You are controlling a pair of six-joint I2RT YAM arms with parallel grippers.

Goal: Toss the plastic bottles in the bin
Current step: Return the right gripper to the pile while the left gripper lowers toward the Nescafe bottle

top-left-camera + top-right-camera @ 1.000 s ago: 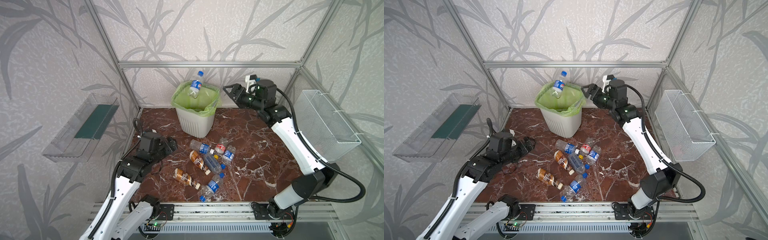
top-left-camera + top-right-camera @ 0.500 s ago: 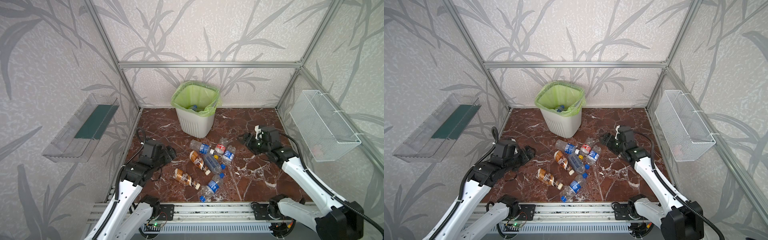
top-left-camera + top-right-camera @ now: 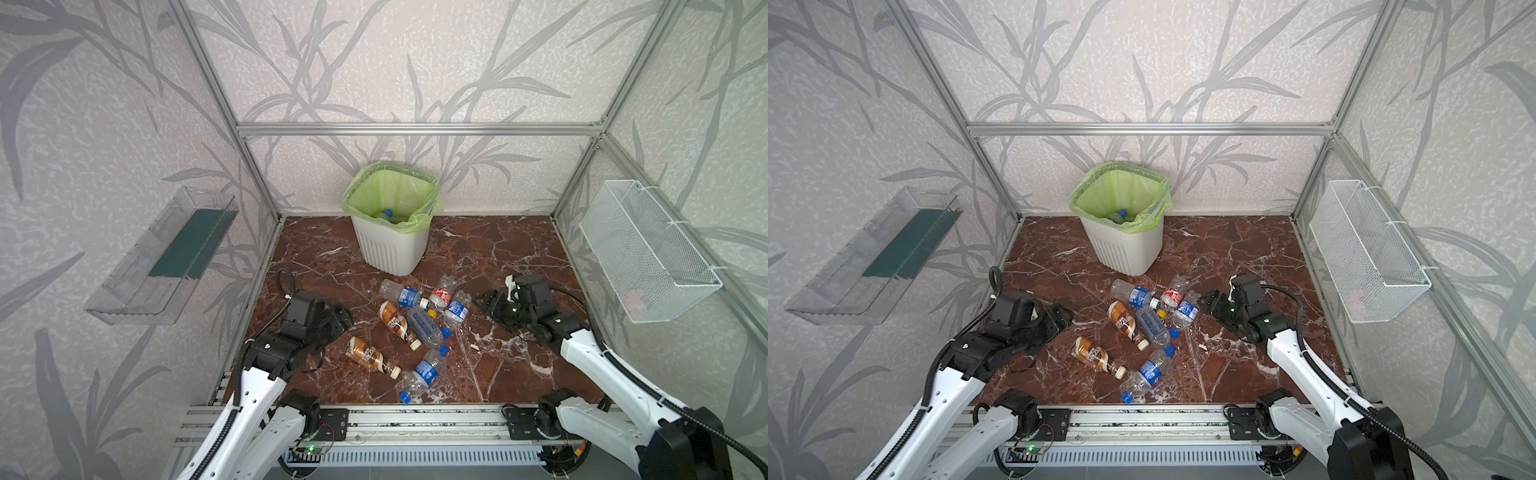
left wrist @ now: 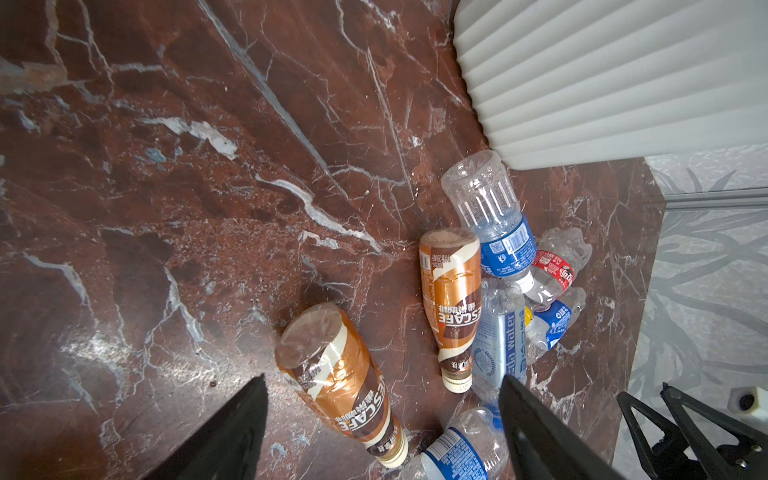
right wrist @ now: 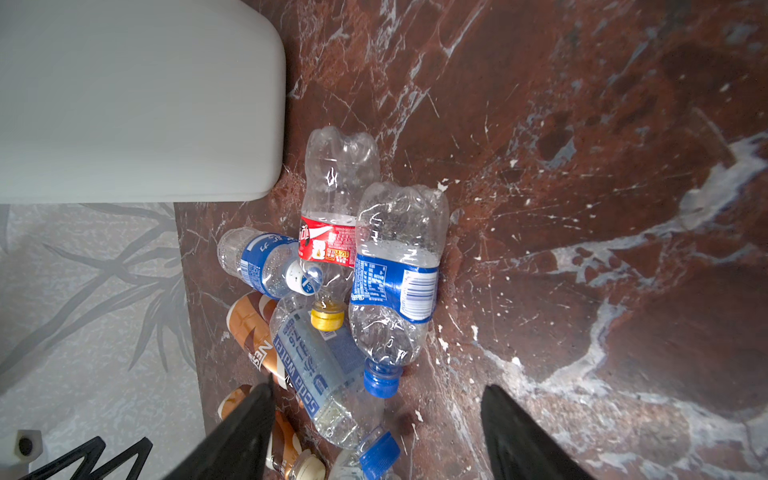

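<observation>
Lettering "ESCAFE" runs along the wrapper of a brown-gold bottle (image 4: pixel 340 390) and of a second brown-gold bottle (image 4: pixel 451 299); a clear bottle (image 5: pixel 316 374) beside them is labelled "Soda water". Other print is illegible.

Left arm (image 3: pixel 254 397), right arm (image 3: pixel 592 359): white shells, black joints, black wrists. Black ribbed cable (image 3: pixel 236 386) runs along each. Left claw (image 4: pixel 383 377), right claw (image 5: pixel 378 385): black, flat fingers (image 4: pixel 232 432) tapering to points. Small white block (image 3: pixel 510 283) on right wrist.

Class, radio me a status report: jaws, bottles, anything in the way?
Left gripper, right gripper: jaws open, empty. Seven bottles lying on floor, at least one in bin. Nothing blocking.
</observation>
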